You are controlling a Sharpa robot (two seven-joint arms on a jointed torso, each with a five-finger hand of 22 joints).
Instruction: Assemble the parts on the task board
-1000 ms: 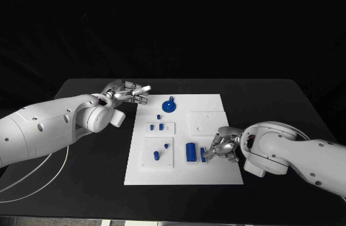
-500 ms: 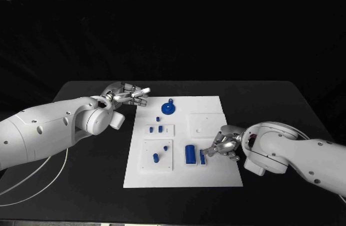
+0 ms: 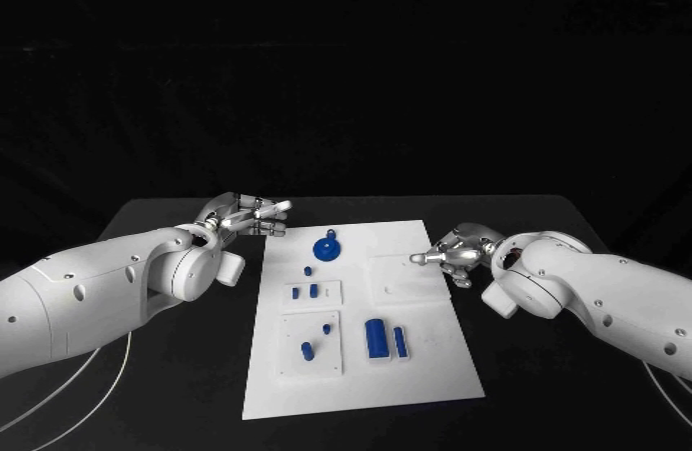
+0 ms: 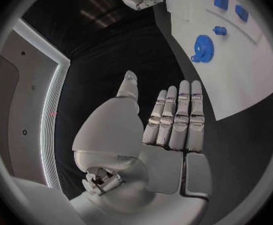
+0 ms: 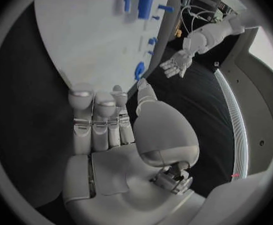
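The task board (image 3: 418, 371) lies flat in the middle of the black table (image 3: 577, 371), and every place here is taken from it. Off its far left corner the left hand (image 3: 248, 215) hovers over bare table, fingers straight and side by side, thumb apart, nothing in it. Beside the board's right edge, toward the far end, the right hand (image 3: 459, 252) hangs with fingers curled and empty. On the board, a blue gear (image 3: 329, 248) sits near the far edge. Small blue pegs (image 3: 306, 292) stand in a raised plate left of centre. Nearer, two blue blocks (image 3: 387, 340) lie side by side in the middle, and another blue piece (image 3: 307, 350) rests left of them.
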